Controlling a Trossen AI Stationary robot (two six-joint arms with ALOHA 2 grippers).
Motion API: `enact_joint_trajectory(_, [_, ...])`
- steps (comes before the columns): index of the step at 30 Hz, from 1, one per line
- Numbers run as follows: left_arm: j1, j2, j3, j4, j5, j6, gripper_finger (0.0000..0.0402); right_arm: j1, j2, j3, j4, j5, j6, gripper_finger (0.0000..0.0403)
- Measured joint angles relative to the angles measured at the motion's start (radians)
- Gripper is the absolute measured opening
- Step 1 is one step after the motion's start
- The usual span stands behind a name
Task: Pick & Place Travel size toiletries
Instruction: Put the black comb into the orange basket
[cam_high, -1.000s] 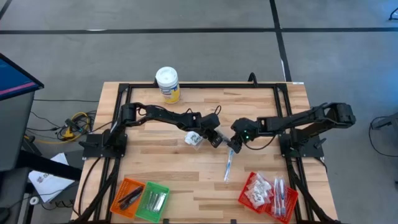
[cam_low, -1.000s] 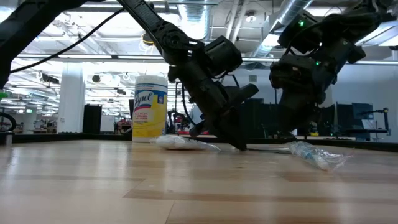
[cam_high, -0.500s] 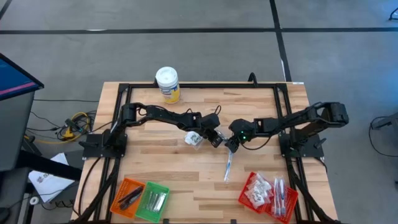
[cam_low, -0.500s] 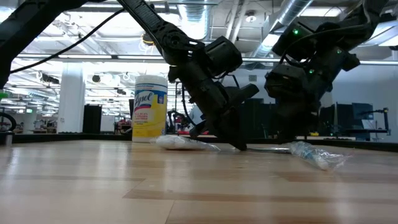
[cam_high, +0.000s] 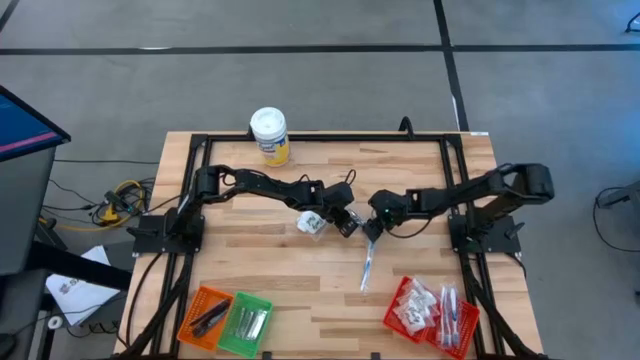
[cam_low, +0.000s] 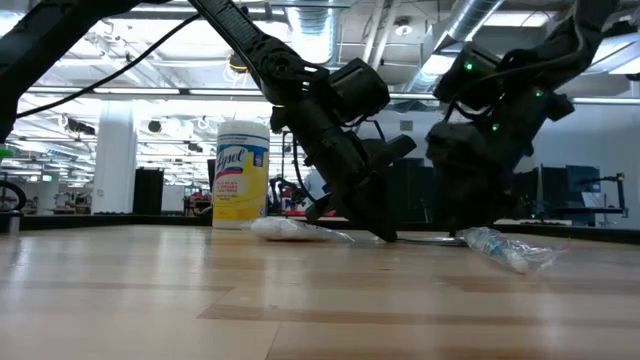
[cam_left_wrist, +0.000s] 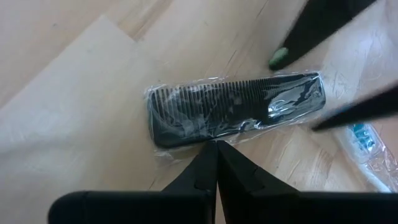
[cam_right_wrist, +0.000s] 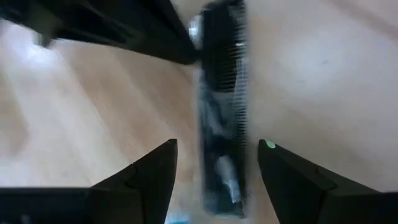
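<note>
Here the spread right pincer (cam_right_wrist: 214, 163) straddles the wrapped comb (cam_right_wrist: 221, 118); the left pincer (cam_left_wrist: 216, 163), pressed together at nine o'clock, could be bumped.

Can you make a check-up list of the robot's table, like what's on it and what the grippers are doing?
Surface: wooden table, a few items in the middle.
Job's things: wrapped black comb between both grippers; white sachet; wrapped toothbrush; more in red baskets, orange basket, green basket.
Clutter: wipes canister at far edge.
Grippers: left gripper shut, tip at the comb; right gripper open, straddling the comb.
Cables: yellow bundle on floor.
Surroundings: grey floor; people: nothing seen.
</note>
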Motion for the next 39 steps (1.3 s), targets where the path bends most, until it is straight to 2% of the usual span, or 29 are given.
enact_joint_trajectory(5, [0.0,0.0,-0.001,0.001,0.0,0.006,0.0001,-0.003,0.076,0.004,0.084,-0.098,0.027,0.0219])
enact_joint_trajectory(19, [-0.002,0.0,-0.002,0.003,-0.001,0.024,0.0001,-0.028,0.083,0.0,0.132,-0.126,0.017,0.021])
enact_joint_trajectory(23, [-0.002,0.001,-0.002,0.004,-0.001,0.027,0.0001,-0.033,0.099,0.0,0.149,-0.142,0.021,0.0169])
enact_joint_trajectory(32, [0.002,0.0,-0.016,0.031,0.018,0.026,0.0001,-0.033,0.102,-0.001,0.149,-0.141,-0.001,0.0022])
enact_joint_trajectory(34, [0.002,-0.003,-0.016,0.032,0.018,0.033,0.0001,-0.033,0.098,-0.001,0.146,-0.144,-0.011,0.001])
enact_joint_trajectory(39, [0.002,-0.026,-0.02,0.014,0.021,0.046,0.0003,-0.038,0.057,-0.005,0.118,-0.142,-0.063,0.0008])
